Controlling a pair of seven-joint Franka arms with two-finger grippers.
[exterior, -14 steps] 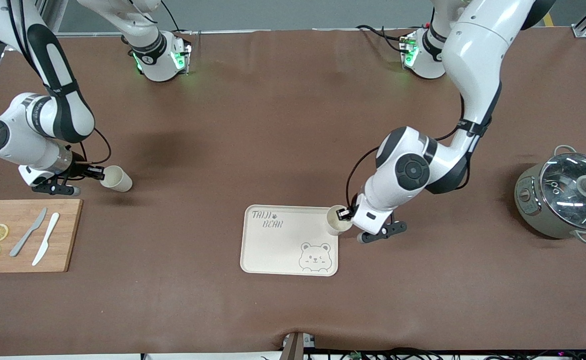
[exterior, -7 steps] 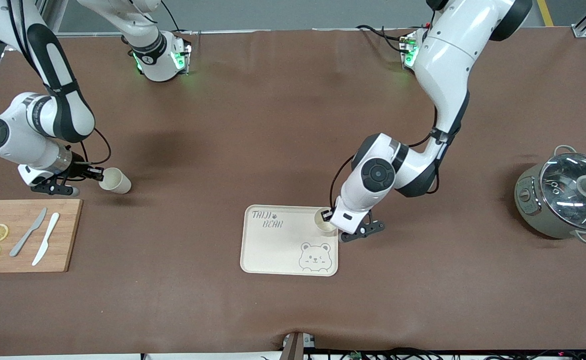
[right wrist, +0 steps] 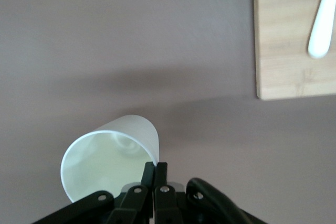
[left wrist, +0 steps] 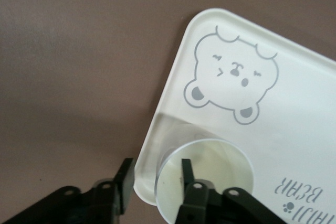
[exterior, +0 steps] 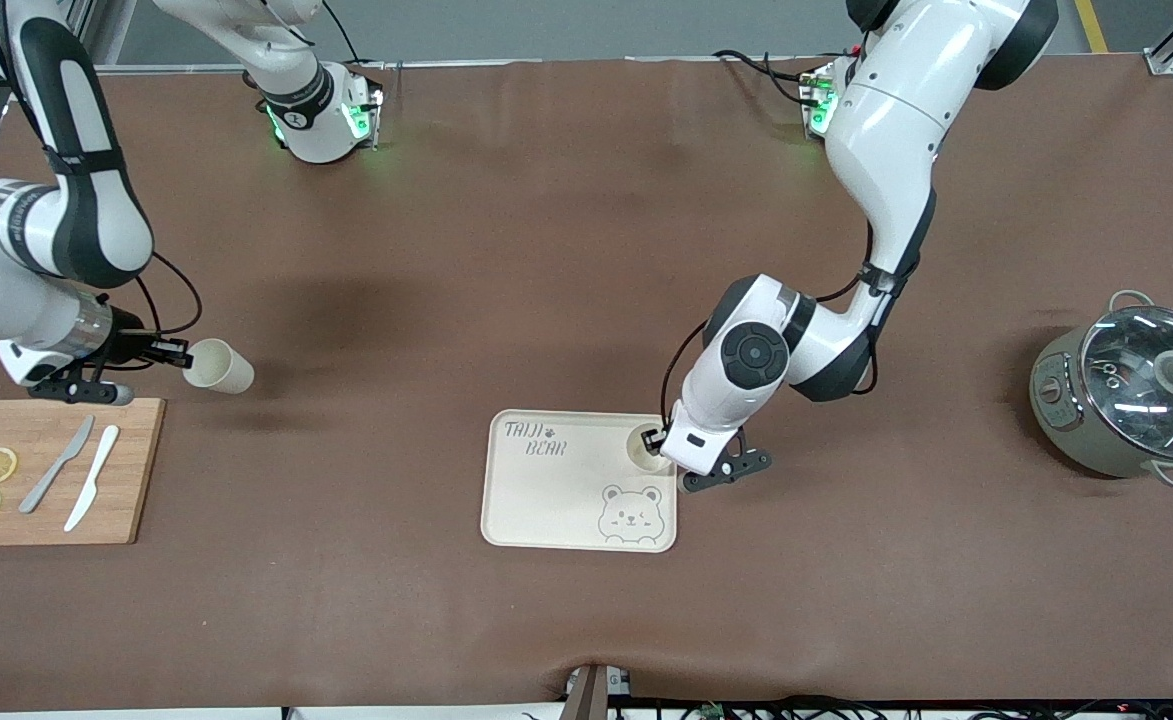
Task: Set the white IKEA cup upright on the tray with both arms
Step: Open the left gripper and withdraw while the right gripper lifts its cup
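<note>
Tilted cup (exterior: 218,366) is pinched by its rim in the shut right hand (exterior: 174,352), over the tabletop (exterior: 546,250) at 1 o'clock of the cutting board (exterior: 136,480), prob. for carrying to the tray (exterior: 566,500). Upright cup (exterior: 646,447) is stood at the tray's 2 o'clock corner. Left hand (exterior: 654,440) is parted astride its wall, so release seems done.

My left wrist covers part of the cup (exterior: 648,447) on the tray (exterior: 546,500) in the front view, so only a slice of its rim shows there. In my left wrist view the cup's (left wrist: 205,179) lower edge and the tray's (left wrist: 294,145) lettered end run off the picture. My right fingers (right wrist: 155,174) pinch the rim of the other cup (right wrist: 110,161), which is partly hidden behind them. The cutting board (right wrist: 291,35) and white knife (right wrist: 324,19) are cropped too.
</note>
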